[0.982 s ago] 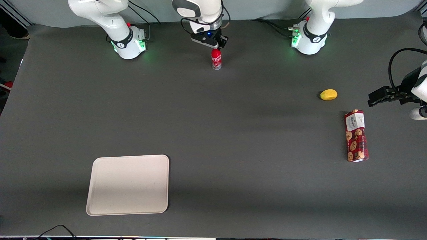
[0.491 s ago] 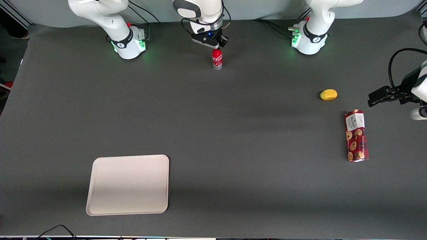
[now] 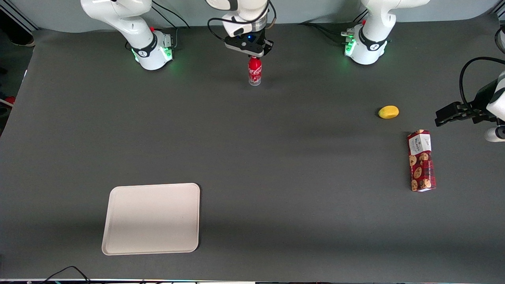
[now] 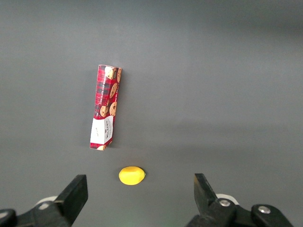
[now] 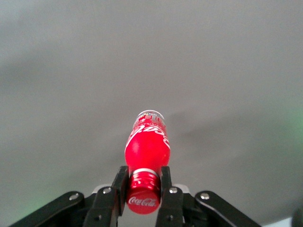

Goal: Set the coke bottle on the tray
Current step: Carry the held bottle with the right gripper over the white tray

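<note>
The tray (image 3: 151,219) is lying flat on the tabletop (image 3: 276,165), nearest the front camera, toward the working arm's end. Farther from the camera, toward the parked arm's end, a red cookie box (image 3: 421,160) and a yellow lemon (image 3: 388,112) are resting. Farthest off, the pincer (image 3: 254,55) is gripping the upright coke bottle (image 3: 255,71) by its cap, fingers (image 5: 165,182) pressing both sides.
</note>
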Motion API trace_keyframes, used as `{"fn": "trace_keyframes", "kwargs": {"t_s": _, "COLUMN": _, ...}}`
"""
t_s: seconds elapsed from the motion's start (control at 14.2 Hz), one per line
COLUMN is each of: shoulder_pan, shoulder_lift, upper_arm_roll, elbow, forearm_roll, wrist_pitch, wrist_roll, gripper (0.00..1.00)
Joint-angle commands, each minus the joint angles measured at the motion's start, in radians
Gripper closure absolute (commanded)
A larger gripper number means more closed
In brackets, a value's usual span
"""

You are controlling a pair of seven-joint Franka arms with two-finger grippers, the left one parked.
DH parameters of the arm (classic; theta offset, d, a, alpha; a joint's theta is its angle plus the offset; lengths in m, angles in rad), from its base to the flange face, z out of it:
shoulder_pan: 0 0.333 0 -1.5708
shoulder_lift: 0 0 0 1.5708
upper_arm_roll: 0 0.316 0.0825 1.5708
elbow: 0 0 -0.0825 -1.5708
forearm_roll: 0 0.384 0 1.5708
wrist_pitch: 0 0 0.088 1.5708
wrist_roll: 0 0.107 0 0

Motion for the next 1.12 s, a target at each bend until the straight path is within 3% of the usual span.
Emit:
{"fn": "trace_keyframes", "kwargs": {"t_s": 0.0, "shoulder_pan": 0.004, "shoulder_lift": 0.039, "upper_arm_roll": -0.082, "elbow": 0.269, "forearm_roll": 0.026, "wrist_pitch": -0.254, "wrist_roll": -0.204, "gripper": 1.0}}
{"fn": "trace_keyframes", "kwargs": {"t_s": 0.28, "shoulder_pan": -0.006, "shoulder_lift": 0.037, "upper_arm_roll": -0.271, "elbow": 0.541, "forearm_roll": 0.052, "wrist_pitch": -0.532, "wrist_roll": -0.598, "gripper": 1.0}}
{"fn": "trace_keyframes", "kwargs": {"t_s": 0.49, "shoulder_pan": -0.022, "shoulder_lift": 0.025, "upper_arm_roll": -0.423, "elbow": 0.617, "forearm_roll": 0.043, "wrist_pitch": -0.62, "wrist_roll": -0.871, "gripper": 1.0}}
{"fn": "trace_keyframes", "kwargs": {"t_s": 0.91, "shoulder_pan": -0.021, "shoulder_lift": 0.022, "upper_arm_roll": -0.834, "elbow": 0.62, "forearm_roll": 0.032, "wrist_pitch": -0.602, "wrist_roll": -1.514, "gripper": 1.0}}
{"fn": "trace_keyframes", "kwargs": {"t_s": 1.05, "shoulder_pan": -0.022, "shoulder_lift": 0.045, "upper_arm_roll": -0.932, "elbow": 0.611, "forearm_roll": 0.009, "wrist_pitch": -0.523, "wrist_roll": -1.693, "gripper": 1.0}}
